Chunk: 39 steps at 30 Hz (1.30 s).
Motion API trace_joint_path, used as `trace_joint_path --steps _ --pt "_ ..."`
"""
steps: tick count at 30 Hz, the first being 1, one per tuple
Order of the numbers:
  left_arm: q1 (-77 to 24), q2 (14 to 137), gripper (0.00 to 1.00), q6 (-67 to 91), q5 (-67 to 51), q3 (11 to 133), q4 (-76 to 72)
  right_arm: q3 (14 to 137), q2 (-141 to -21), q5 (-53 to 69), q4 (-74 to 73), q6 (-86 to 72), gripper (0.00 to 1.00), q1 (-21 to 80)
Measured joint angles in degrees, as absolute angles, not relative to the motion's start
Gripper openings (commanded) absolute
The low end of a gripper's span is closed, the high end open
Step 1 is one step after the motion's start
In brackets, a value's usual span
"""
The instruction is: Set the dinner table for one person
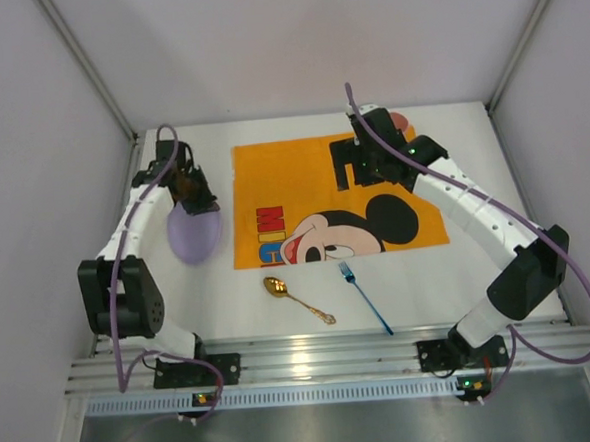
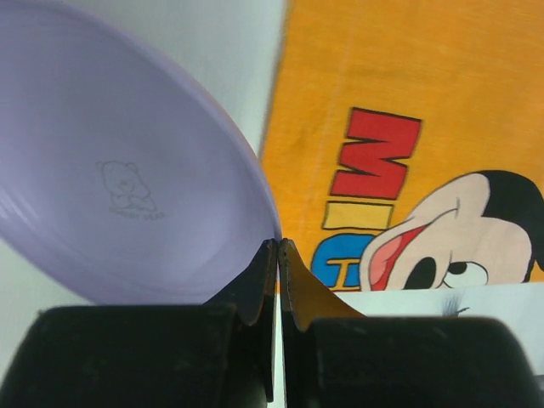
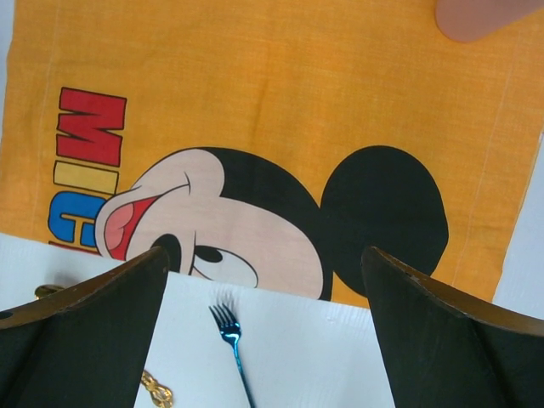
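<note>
Lilac plate (image 2: 127, 170), at left in the top view, was pinched at its rim by the left gripper (image 2: 279, 245), likely bound for the orange placemat (image 1: 313, 180); the right gripper (image 3: 263, 252) gaped wide above it. Lower-centre, fork (image 1: 365, 299) and spoon (image 1: 298, 299) lay on the white dinner table (image 1: 230, 305).

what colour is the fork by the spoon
Metallic blue. The fork shows best in the right wrist view; the spoon beside it is gold.

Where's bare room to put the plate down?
Most open: the left half of the orange placemat, between the lavender plate held by the left gripper and the open right gripper. Also bare: the white table beyond the placemat and right of the fork. Crowded: the near strip, with spoon and fork.
</note>
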<state>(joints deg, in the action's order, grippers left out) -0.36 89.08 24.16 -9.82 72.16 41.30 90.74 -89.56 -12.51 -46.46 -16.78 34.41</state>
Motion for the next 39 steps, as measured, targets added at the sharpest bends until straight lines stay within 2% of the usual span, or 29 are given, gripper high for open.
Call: trace_joint_path --steps 5,11,18,36,38,39 --pt "-11.55 96.29 0.00 23.22 -7.66 82.35 42.17 90.39 -89.45 -12.60 -46.41 -17.10 0.96 34.44" --pt "-26.06 111.15 0.00 22.74 -3.42 100.20 46.39 88.38 -88.03 -13.61 -46.57 -17.15 0.96 34.37" --pt "-34.81 125.71 0.00 22.44 -2.24 121.49 50.63 82.89 -83.20 -15.79 -47.18 -17.15 0.97 33.78" --pt "-43.48 135.37 0.00 23.99 -7.01 125.27 51.99 78.41 -79.57 -17.43 -48.10 -18.13 0.97 29.85" --pt "-43.62 136.44 0.13 24.12 -7.05 125.58 51.77 78.41 -79.57 -17.43 -48.10 -18.17 0.97 29.82" --pt "-43.64 136.88 0.24 24.29 -7.03 125.58 51.72 78.41 -79.57 -17.43 -48.10 -18.20 0.97 29.82"
